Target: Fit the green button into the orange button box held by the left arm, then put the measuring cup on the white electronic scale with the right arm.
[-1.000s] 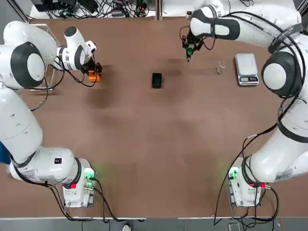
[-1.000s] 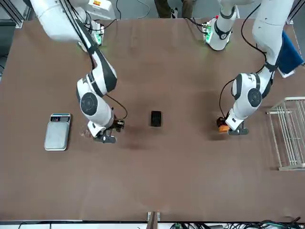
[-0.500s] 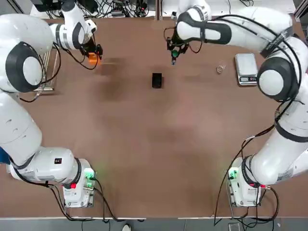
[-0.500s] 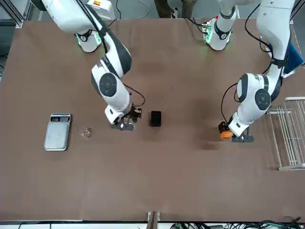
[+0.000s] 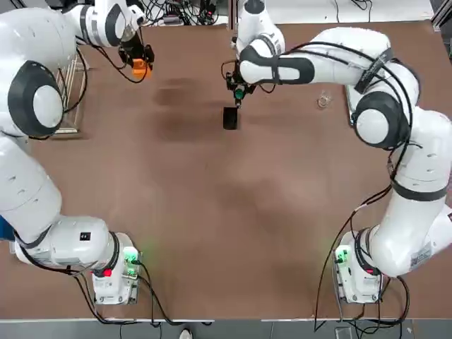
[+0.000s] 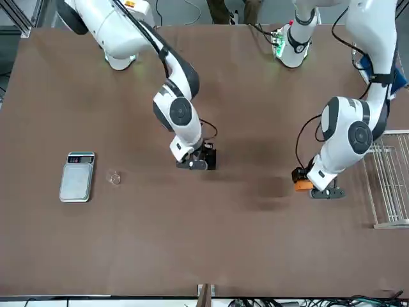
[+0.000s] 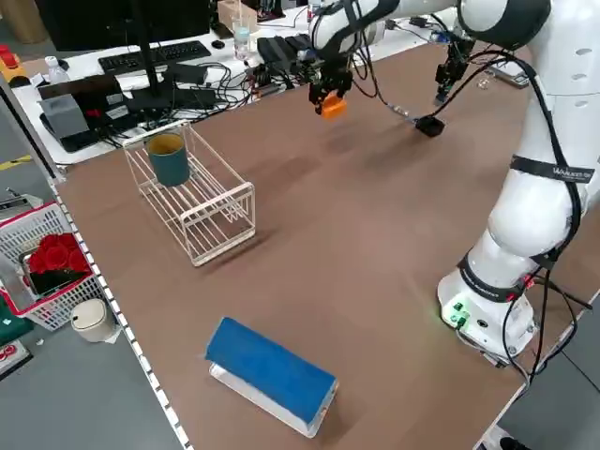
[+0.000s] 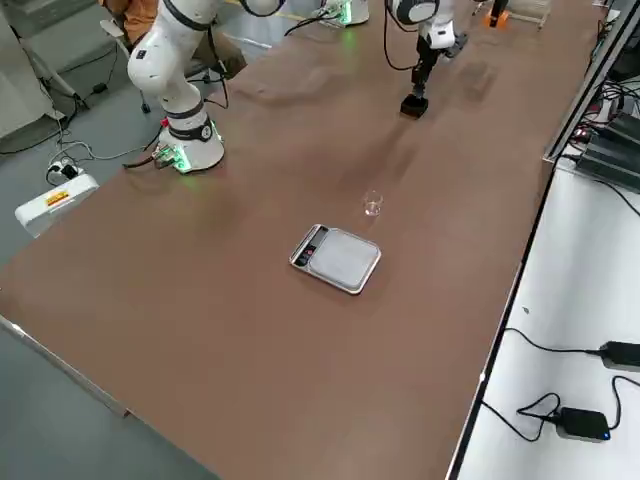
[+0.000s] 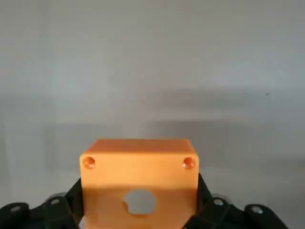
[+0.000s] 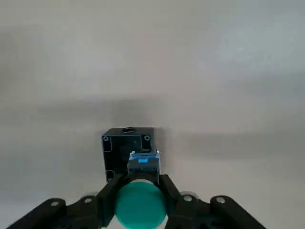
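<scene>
Gripping a round-holed orange button box [image 9: 139,180], left claw [image 9: 138,210]; right claw [image 10: 139,202] clamps green button [image 10: 140,206].

Both white arms are stretched way out over the far side of the table. Left gripper [image 5: 140,58] hangs raised, fingers clamped around its load. Right gripper [image 5: 237,92] reaches toward the middle, fingers pinched on its small part.
</scene>
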`<action>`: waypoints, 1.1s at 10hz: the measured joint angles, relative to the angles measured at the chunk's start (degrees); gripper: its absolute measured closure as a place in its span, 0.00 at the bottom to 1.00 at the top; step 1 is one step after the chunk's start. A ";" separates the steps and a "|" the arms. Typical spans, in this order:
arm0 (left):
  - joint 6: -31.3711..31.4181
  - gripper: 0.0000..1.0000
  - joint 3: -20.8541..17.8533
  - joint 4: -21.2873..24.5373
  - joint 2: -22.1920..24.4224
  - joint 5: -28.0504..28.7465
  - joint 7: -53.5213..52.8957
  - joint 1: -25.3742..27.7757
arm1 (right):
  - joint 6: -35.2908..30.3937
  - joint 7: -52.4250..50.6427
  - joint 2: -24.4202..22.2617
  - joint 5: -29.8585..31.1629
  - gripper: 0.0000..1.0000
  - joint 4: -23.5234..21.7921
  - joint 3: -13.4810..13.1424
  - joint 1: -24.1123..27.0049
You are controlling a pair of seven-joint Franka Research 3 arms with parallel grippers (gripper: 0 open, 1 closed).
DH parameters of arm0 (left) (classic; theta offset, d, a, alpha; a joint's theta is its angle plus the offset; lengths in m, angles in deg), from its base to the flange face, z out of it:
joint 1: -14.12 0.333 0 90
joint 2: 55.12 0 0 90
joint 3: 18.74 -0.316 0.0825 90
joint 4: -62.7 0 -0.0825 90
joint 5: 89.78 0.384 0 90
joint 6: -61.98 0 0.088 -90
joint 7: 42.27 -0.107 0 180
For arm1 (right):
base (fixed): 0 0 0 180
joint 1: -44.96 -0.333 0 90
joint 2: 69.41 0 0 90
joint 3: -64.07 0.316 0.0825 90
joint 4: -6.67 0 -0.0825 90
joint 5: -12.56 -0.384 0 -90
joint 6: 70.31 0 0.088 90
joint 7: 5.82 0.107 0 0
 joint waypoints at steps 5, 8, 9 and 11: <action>-3.22 0.14 0.85 -6.55 -3.96 -0.81 3.11 -3.12 | 2.09 2.63 2.01 2.46 0.61 0.20 0.00 -2.06; -3.37 0.14 0.80 -7.49 -4.49 -0.81 3.11 -3.02 | 4.06 4.10 3.77 2.93 0.61 0.29 0.00 -2.99; -3.40 0.14 0.80 -7.49 -4.51 -0.81 3.15 -3.02 | 4.12 4.26 3.85 2.94 0.61 0.34 -0.01 -3.02; -3.44 0.14 0.88 -7.49 -4.57 -1.06 3.44 -3.03 | 4.82 4.57 4.07 2.94 0.61 0.40 -0.02 -3.04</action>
